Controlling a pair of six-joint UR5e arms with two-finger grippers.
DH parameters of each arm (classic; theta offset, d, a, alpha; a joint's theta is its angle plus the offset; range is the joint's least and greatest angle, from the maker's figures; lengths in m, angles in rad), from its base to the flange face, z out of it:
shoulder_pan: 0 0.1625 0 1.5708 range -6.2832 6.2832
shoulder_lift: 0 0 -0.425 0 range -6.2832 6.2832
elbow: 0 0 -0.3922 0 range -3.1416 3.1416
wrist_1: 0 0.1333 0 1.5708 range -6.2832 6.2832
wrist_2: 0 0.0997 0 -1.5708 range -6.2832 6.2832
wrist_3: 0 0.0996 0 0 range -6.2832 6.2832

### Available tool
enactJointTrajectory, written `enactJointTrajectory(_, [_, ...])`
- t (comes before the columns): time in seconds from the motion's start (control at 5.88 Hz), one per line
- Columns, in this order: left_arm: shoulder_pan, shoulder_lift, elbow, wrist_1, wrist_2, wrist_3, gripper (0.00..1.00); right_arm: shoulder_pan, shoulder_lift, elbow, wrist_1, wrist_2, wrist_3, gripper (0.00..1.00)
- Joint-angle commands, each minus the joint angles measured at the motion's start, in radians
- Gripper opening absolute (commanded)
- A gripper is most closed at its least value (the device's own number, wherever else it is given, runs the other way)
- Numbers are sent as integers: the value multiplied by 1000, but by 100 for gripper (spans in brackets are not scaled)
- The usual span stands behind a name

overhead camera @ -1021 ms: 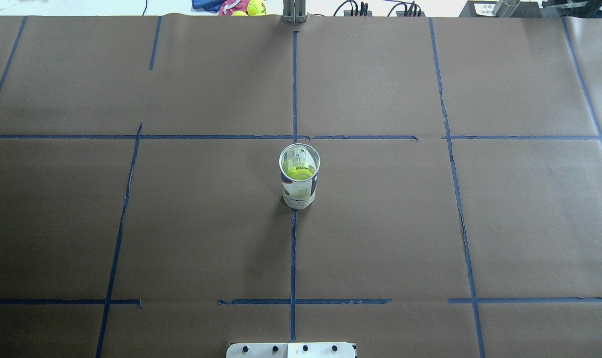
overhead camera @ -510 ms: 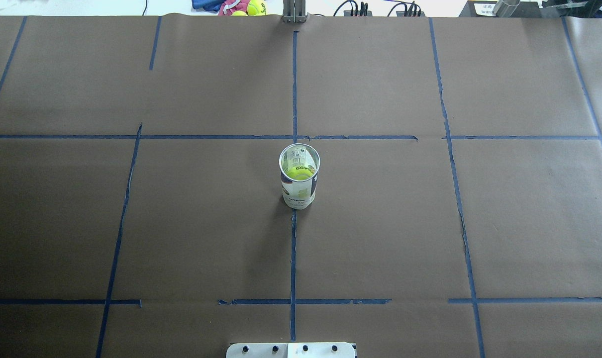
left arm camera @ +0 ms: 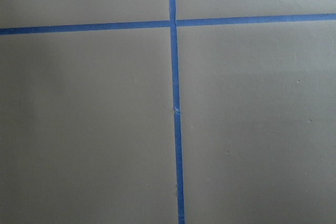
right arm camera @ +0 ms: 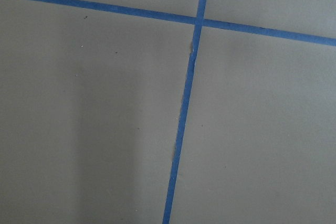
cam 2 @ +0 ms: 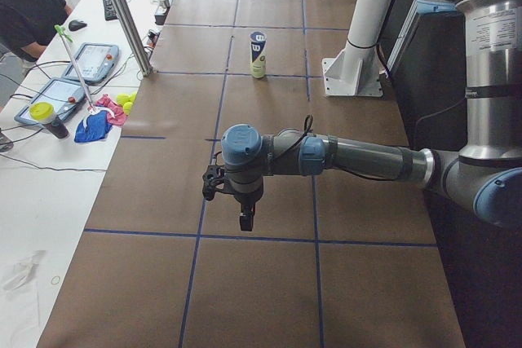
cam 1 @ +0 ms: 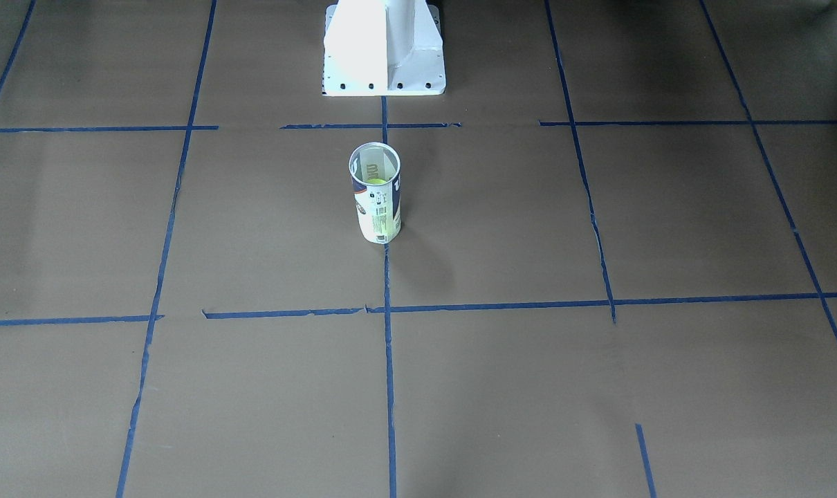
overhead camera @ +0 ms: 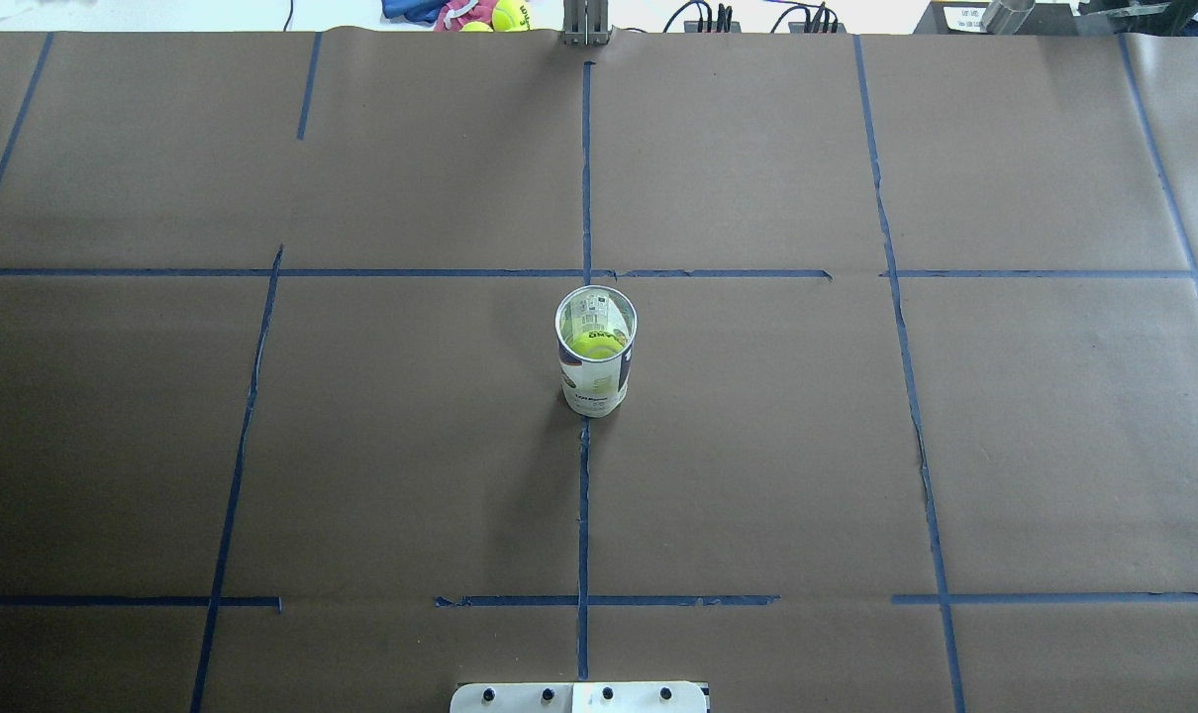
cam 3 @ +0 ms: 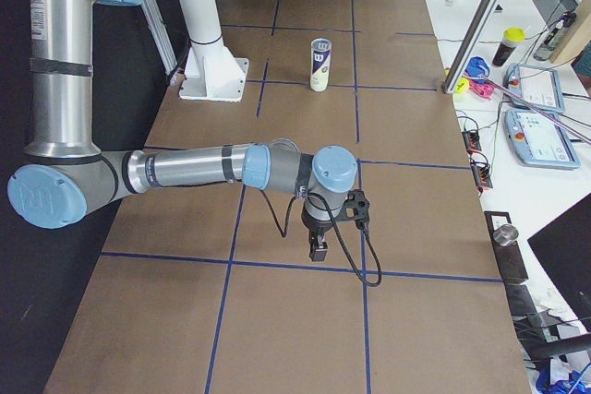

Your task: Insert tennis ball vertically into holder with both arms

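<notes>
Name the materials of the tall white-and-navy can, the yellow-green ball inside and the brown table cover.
White-and-navy can: probably clear plastic under a printed label; print shows through its wall. Yellow-green ball: matte, likely felt; fuzz too small to see. Brown table cover: matte paper, judging by wrinkled seams.

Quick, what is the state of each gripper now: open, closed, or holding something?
Left gripper: cannot be told; seen only from the side.
Right gripper: cannot be told; seen only from the side.
</notes>
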Motion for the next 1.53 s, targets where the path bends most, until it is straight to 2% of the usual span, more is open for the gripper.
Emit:
enactJointTrajectory(0.0, [2, -13, 24, -2, 2, -1, 100, 1, -57, 78, -1, -5, -1, 100])
enactJointTrajectory(0.68, [-3, -12, -24, 9, 0, 0, 100, -1, -71, 68, -1, -3, 10, 100])
enactJointTrajectory(1.36, [1, -12, 17, 10, 11, 5, 100, -1, -70, 74, 0, -2, 2, 100])
